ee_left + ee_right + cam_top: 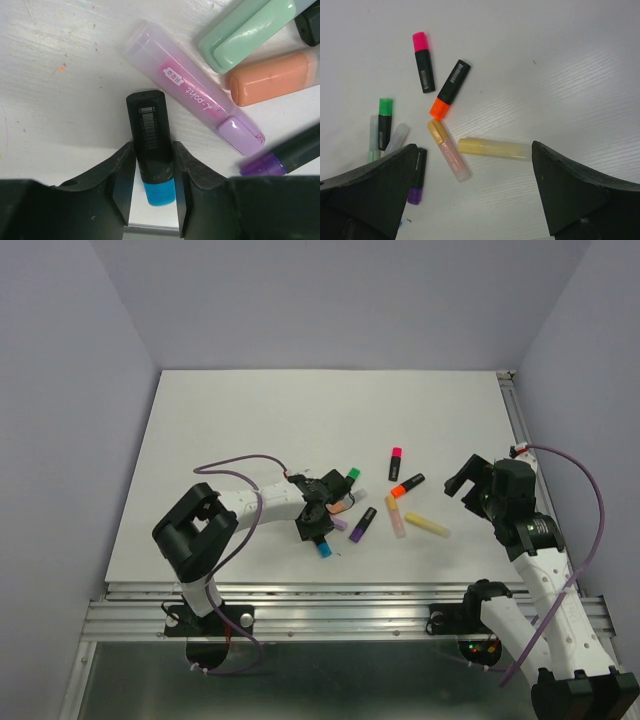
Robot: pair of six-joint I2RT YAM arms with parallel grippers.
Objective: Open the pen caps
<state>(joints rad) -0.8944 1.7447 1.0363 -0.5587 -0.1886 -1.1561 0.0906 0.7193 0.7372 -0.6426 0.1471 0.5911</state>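
Several highlighter pens lie in a loose cluster on the white table (250, 420), all with their pen caps on. My left gripper (315, 523) (152, 146) is shut on the black barrel (150, 130) of the pen with the blue cap (324, 549) (159, 192), which lies flat on the table. Both fingers press the barrel just above the cap. Beside it lie a pink translucent pen (190, 95) with a lilac cap (240, 135), a pastel green cap (245, 35) and a peach cap (272, 77). My right gripper (470, 480) (474, 147) hovers wide open above a yellow pen (492, 148) (427, 525), holding nothing.
Further capped pens lie around: pink cap (397, 452) (420, 41), orange cap (398, 491) (438, 108), green cap (353, 473) (385, 106), purple cap (356, 535) (413, 195). A metal rail (340, 592) runs along the table's near edge, and grey walls close in the sides.
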